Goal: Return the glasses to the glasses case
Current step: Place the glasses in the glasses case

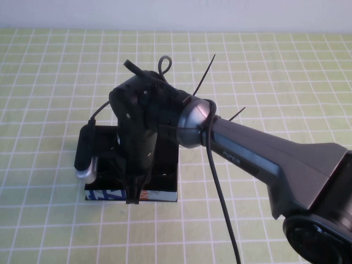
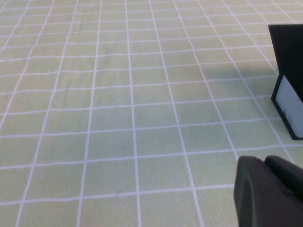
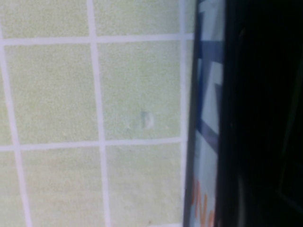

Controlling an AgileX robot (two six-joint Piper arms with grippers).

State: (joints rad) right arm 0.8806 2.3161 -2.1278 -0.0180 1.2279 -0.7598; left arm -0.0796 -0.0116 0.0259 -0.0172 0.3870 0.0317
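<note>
The tablecloth is looking like soft matt cloth with white lines. The glasses case is showing a shiny, smooth printed front and a dull black inside. The right gripper, down over the case, is looking like matt black plastic. The left gripper, raised over the cloth, is looking dull and a bit rough.

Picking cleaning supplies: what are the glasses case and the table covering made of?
Glasses case: seemingly stiff board or plastic; glossy printed front, flat sharp edges. Table covering: probably matte woven cloth, green with white grid. Right gripper hangs over the case; left gripper is raised over the cloth beside it.
</note>
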